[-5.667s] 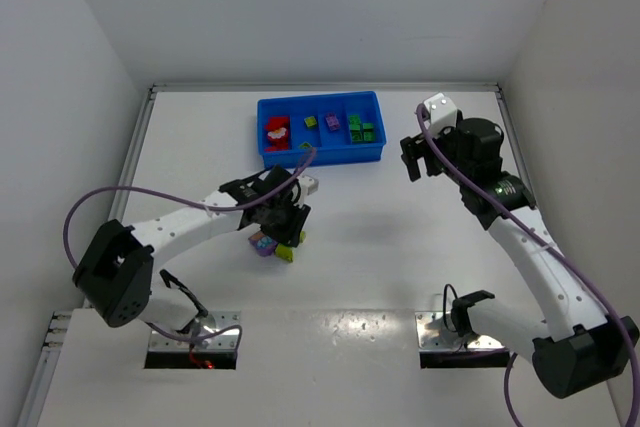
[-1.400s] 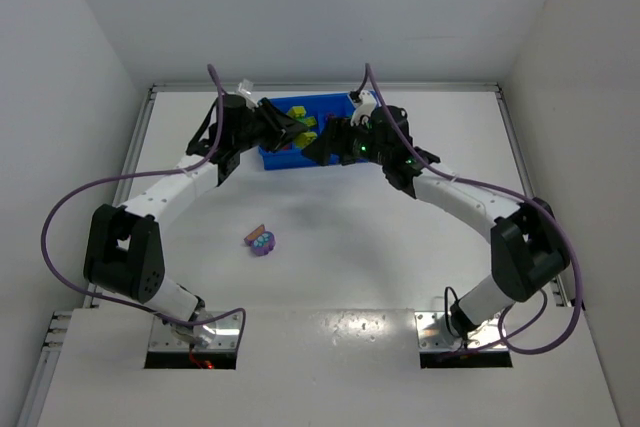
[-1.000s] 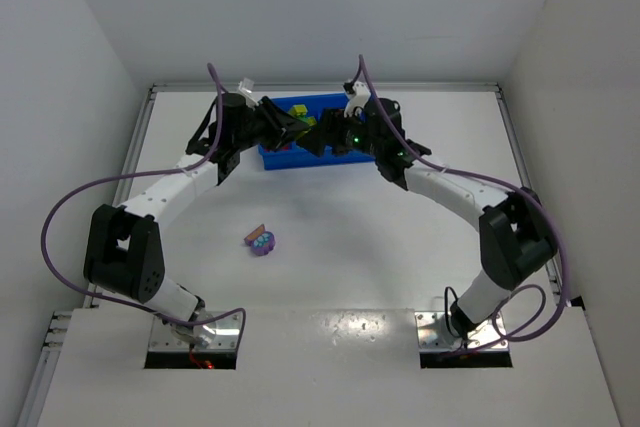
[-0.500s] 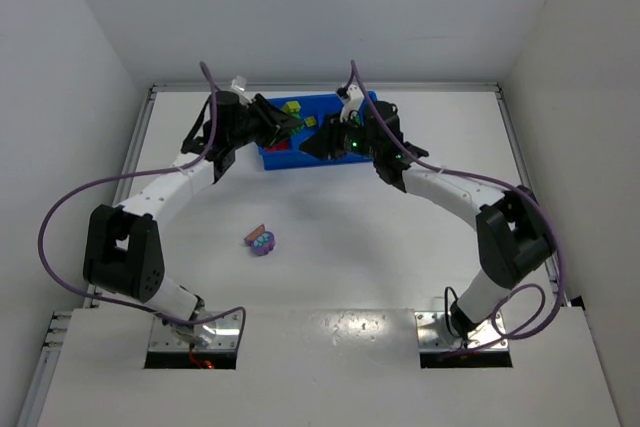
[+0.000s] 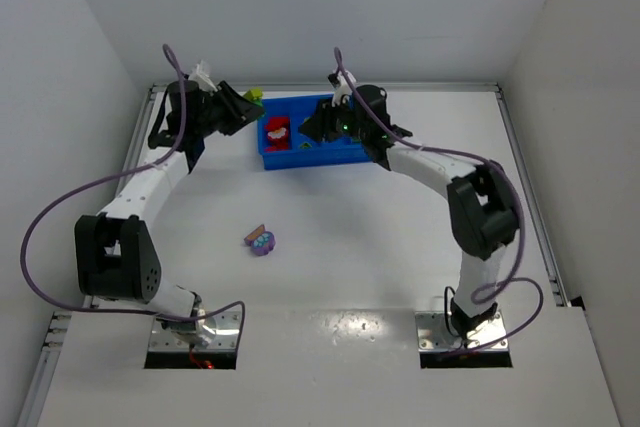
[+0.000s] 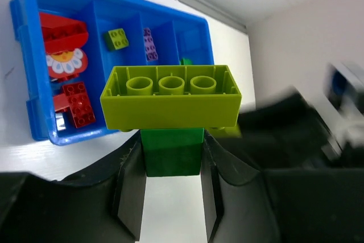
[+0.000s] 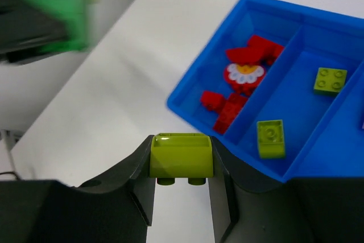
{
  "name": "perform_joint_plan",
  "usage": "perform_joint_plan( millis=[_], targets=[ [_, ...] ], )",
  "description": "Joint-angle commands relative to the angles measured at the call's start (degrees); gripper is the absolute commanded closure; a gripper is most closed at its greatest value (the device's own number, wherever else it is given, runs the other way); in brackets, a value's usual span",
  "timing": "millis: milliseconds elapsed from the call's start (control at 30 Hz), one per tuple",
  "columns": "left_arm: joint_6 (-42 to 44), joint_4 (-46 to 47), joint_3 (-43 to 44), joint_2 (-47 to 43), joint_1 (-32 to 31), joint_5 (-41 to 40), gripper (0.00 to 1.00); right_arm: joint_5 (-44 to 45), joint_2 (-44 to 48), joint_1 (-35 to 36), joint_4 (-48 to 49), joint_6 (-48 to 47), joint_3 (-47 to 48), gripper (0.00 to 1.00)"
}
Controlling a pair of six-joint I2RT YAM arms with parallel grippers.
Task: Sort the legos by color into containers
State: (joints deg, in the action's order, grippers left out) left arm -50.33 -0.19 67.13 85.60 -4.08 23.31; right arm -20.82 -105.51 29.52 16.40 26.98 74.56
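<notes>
While the blue tray (image 5: 290,158) at upper centre already holds sorted legos (image 6: 62,32), a purple cluster (image 5: 264,241) lies on the desk (image 5: 380,247) below it. The left jaws clamp a green brick (image 6: 172,151) capped by a long yellow-green brick (image 6: 170,98); the right jaws pinch a small yellow-green brick (image 7: 181,156), all unplaced.

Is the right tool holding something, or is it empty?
Holding. The right tool is shut on a yellow-green brick; the right wrist view shows the brick clamped in it.
</notes>
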Motion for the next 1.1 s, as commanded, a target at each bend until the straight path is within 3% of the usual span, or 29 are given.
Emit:
perform_joint_plan(
  millis=[0, 200, 300, 333, 400, 433, 467, 700, 833, 1067],
  targets=[
    [8.7, 0.3, -0.2, -5.6, -0.2, 5.1, 1.0, 0.1, -7.5, -1.4, -0.1, 0.3, 7.9, 1.0],
    [18.4, -3.5, -0.9, -8.9, -0.2, 8.2, 1.0, -1.0, -22.6, -3.1, -7.9, 1.3, 26.7, 0.95],
    [21.1, -4.1, -1.4, -8.9, 0.4, 10.2, 1.0, -0.4, -26.2, -3.2, -9.6, 0.6, 30.8, 0.7],
    [22.7, -4.6, -1.4, -8.9, 0.4, 11.2, 1.0, -0.4, -26.8, -3.2, -10.4, 0.6, 31.5, 0.51],
    [24.7, -6.0, -1.4, -8.1, 0.4, 13.9, 1.0, -0.4, -27.5, -3.2, -11.0, 0.6, 32.7, 0.37],
    [27.2, -6.0, -1.4, -8.1, 0.4, 14.7, 1.0, -1.9, -27.5, -3.2, -11.0, 0.6, 32.7, 0.22],
    [29.0, -7.0, -0.7, -7.3, 0.4, 16.9, 1.0, -3.0, -26.9, -3.8, -10.5, 1.1, 32.1, 0.17],
    [41.5, -13.7, 0.0, -4.4, -0.4, 21.4, 1.0, -18.8, -16.5, -8.0, -5.7, 10.1, 24.8, 0.12],
    [48.4, -17.1, 0.5, -4.4, -4.5, 16.5, 1.0, -29.1, -10.0, -10.7, -0.4, 18.4, 18.5, 0.12],
    [56.1, -19.2, 1.1, -5.0, -13.8, 5.9, 1.0, -39.6, -3.9, -10.2, -2.1, 27.1, 11.5, 0.11]
  ],
)
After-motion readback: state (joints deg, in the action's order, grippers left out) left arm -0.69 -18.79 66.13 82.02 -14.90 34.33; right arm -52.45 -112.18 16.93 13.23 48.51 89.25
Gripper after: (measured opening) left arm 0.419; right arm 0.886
